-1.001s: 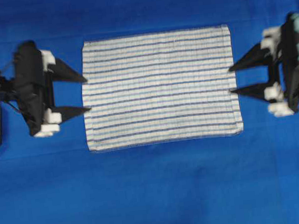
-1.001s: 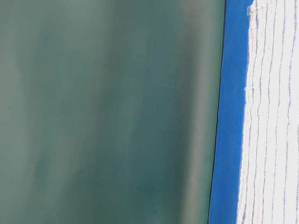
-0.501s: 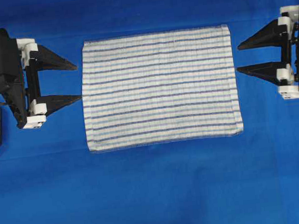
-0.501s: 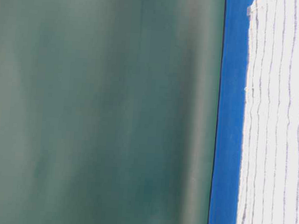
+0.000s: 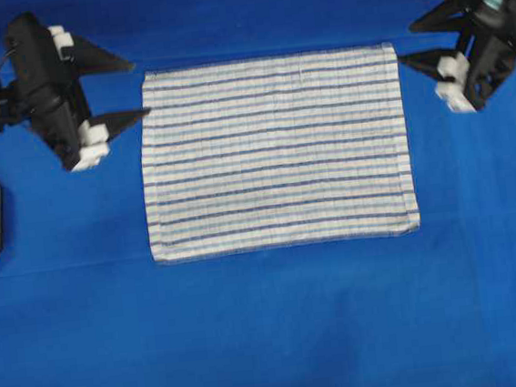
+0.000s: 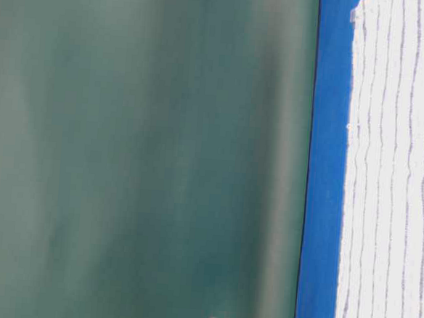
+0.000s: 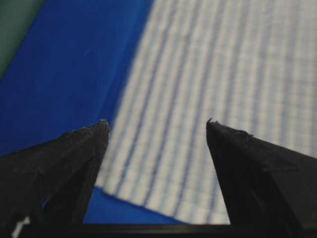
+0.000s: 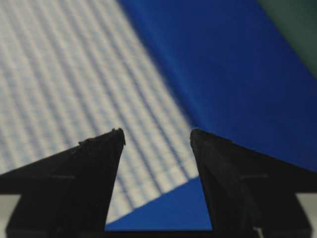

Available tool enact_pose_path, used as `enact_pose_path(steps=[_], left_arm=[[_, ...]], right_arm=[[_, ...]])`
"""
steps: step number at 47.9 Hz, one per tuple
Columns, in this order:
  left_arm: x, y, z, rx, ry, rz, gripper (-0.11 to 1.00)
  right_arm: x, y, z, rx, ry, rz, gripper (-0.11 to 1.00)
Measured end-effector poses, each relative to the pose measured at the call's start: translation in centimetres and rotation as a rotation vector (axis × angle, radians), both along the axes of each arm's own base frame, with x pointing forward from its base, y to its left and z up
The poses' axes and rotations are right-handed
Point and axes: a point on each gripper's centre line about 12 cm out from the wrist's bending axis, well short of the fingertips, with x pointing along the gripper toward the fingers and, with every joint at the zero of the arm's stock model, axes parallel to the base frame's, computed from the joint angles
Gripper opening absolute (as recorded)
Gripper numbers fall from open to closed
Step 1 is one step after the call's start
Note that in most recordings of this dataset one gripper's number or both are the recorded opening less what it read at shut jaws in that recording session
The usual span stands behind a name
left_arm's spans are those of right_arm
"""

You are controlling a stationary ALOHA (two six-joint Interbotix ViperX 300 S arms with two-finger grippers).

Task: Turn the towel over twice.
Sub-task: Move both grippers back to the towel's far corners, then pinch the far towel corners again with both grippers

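While the striped towel (image 5: pixel 275 152) lies flat in the middle of the blue-covered bench (image 5: pixel 271 329), both hands stand wide apart and hold nothing. Left hand (image 5: pixel 134 89) sits just beside its upper left corner, right hand (image 5: pixel 406 42) by the upper right corner.

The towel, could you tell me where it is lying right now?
In the overhead view the towel lies flat on the blue table cover, slightly above centre, between the left tool and the right tool at its far corners.
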Motion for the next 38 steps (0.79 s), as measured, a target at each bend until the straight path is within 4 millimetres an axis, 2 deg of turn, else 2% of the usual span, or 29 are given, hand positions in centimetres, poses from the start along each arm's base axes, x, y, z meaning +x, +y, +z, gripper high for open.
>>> enact_pose_path(steps=[8, 14, 26, 38], left_arm=[[0.3, 2.5, -3.0, -0.015, 0.052, 0.075, 0.75], [0.5, 3.5, -5.3, -0.031, 0.094, 0.102, 0.75], [1.4, 4.7, -9.0, -0.057, 0.168, 0.119, 0.75], [1.6, 5.8, -11.0, -0.084, 0.219, 0.145, 0.75]], right_arm=[[0.1, -2.3, -2.7, 0.029, 0.046, -0.053, 0.62], [0.0, -3.6, -5.1, 0.066, 0.098, -0.083, 0.62], [1.1, -4.5, -8.0, 0.103, 0.13, -0.067, 0.62], [1.3, -5.3, -10.1, 0.137, 0.171, -0.08, 0.61]])
